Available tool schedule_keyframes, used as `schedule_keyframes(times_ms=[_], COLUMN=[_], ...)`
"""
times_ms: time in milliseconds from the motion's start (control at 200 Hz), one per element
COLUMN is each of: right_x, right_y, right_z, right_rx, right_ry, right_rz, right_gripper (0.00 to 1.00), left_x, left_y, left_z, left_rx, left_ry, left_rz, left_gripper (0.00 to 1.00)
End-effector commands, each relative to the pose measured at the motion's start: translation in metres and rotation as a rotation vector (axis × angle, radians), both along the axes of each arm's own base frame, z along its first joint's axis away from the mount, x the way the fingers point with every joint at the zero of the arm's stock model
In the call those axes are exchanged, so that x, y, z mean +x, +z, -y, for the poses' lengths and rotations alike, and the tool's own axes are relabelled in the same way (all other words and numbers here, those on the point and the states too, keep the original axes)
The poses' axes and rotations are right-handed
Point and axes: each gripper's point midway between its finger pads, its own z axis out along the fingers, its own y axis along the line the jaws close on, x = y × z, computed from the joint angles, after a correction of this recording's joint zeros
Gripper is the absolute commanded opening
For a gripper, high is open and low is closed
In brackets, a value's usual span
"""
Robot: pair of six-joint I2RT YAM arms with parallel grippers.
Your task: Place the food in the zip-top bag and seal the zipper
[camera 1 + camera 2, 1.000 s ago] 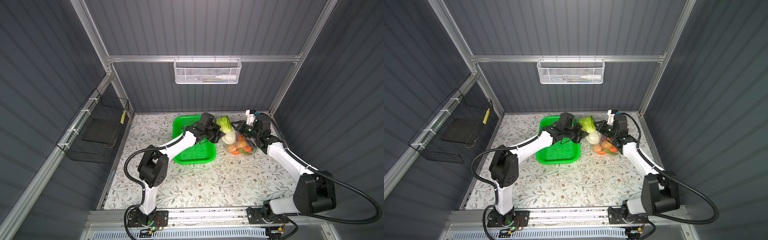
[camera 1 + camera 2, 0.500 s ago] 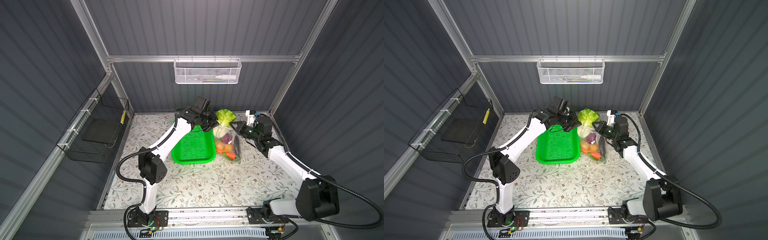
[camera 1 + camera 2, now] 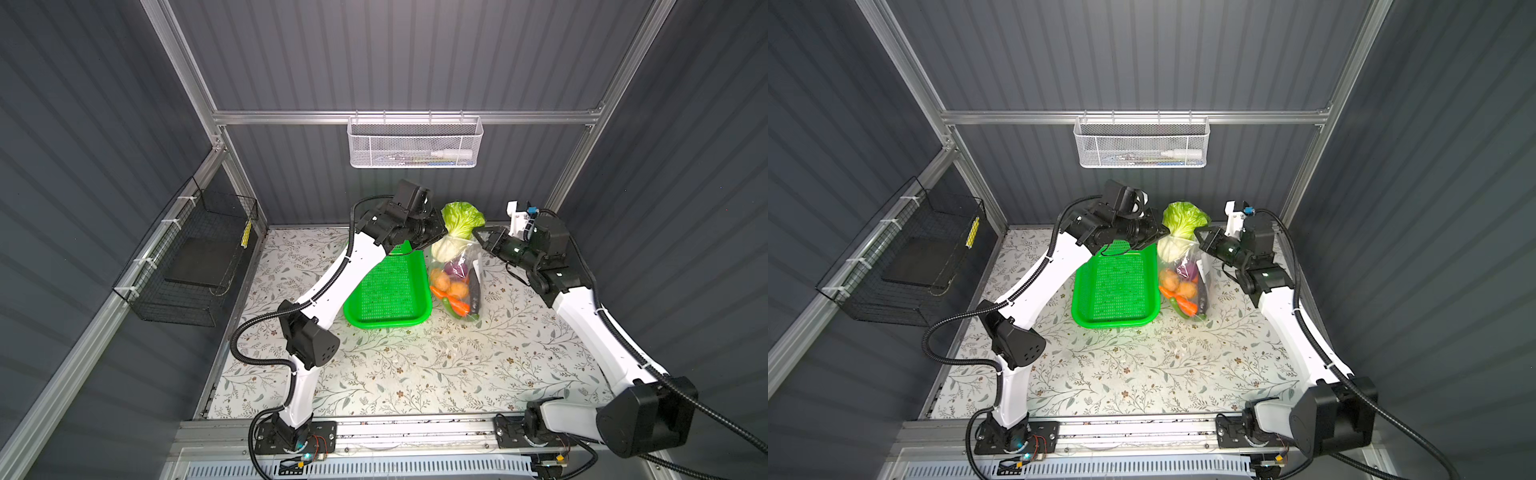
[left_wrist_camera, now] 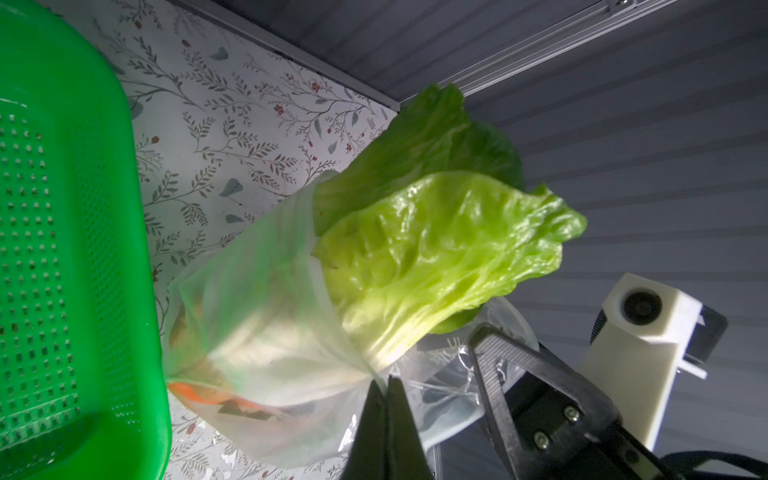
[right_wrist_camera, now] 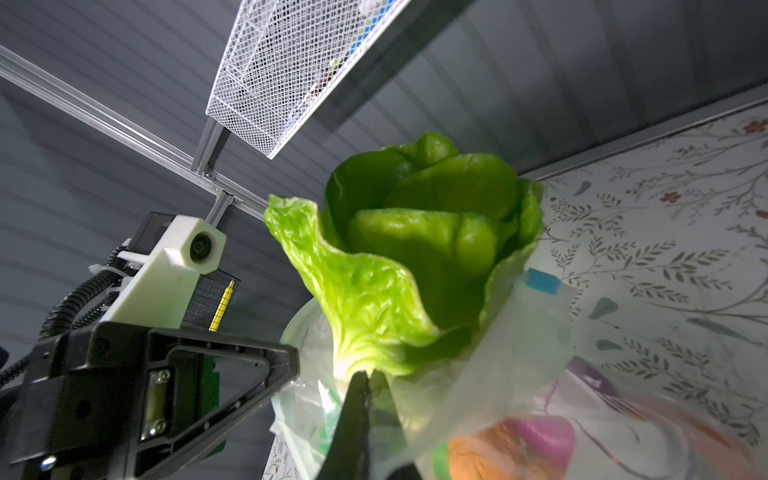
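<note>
Over the last second both arms have risen from low over the desk (image 3: 415, 365), and the zip-top bag (image 3: 457, 276), which lay slumped on the cloth beside the green basket (image 3: 388, 286), now hangs upright between them with only its bottom near the desk. From the left: one green basket, empty. Then the left pincer (image 4: 388, 386), clenched on the near side of the bag's mouth, with film bunched at its tips. Then the one bag, just beside the basket's right rim, its load slid to the bottom. Counted through the film, there is one purple onion (image 3: 456, 266) and two round tan-orange pieces (image 3: 441, 280); a third cannot be told apart. There is also one carrot (image 3: 456, 304), one dark eggplant (image 3: 473, 291) and a green sliver at the very bottom that I cannot name. One napa cabbage (image 3: 461, 220) stands stem-down in the mouth, its leaves well above the rim. One light-blue slider tab (image 5: 542, 281) sits at an end of the zipper, which is unclosed. Last, the right pincer (image 5: 365, 376) is clenched on the opposite side of the mouth. By my judgement the lift has settled the smaller food. The cabbage must go lower before the slider can run.
</note>
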Motion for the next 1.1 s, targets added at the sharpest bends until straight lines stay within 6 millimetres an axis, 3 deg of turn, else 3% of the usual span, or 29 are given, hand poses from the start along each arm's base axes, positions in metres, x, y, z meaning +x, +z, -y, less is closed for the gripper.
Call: schedule_keyframes(times_ms=[0,85,145,320,420,520,610,830,930,1095], right_x=[-0.001,-0.005,-0.010,-0.021,-0.026,-0.028,-0.029,-0.022,-0.021,-0.036], right_y=[-0.007,-0.038,-0.054,-0.075,-0.076,-0.069,-0.056,-0.045,-0.044,-0.060], right_z=[0.027,0.034,0.033,0.029,0.026,0.035,0.047,0.071,0.067,0.058], right_rx=[-0.122,-0.125,-0.090,-0.031,-0.028,-0.012,-0.002,0.059,0.070,0.096], right_ry=[-0.099,-0.100,-0.090,-0.079,-0.047,-0.042,-0.048,-0.082,-0.050,-0.010], right_rz=[-0.003,-0.112,-0.149,-0.189,-0.214,-0.235,-0.234,-0.283,-0.305,-0.394], right_gripper=[0.00,0.00,0.01,0.08,0.21,0.46,0.55,0.61,0.61,0.62], left_x=[0.014,0.006,0.001,0.000,-0.007,-0.016,-0.020,-0.026,-0.031,-0.040], left_y=[-0.012,-0.040,-0.040,-0.040,-0.042,-0.039,-0.036,-0.033,-0.033,-0.030], left_z=[-0.009,-0.008,-0.007,-0.008,0.000,0.007,0.010,0.019,0.026,0.036], left_rx=[0.043,0.089,0.124,0.166,0.178,0.195,0.192,0.178,0.172,0.167], left_ry=[0.034,0.006,0.001,-0.014,-0.049,-0.086,-0.105,-0.150,-0.173,-0.229], left_rz=[0.026,-0.033,0.005,0.058,0.071,0.096,0.110,0.130,0.134,0.157], left_gripper=[0.00,0.00,0.00,0.00,0.00,0.00,0.00,0.00,0.00,0.00])
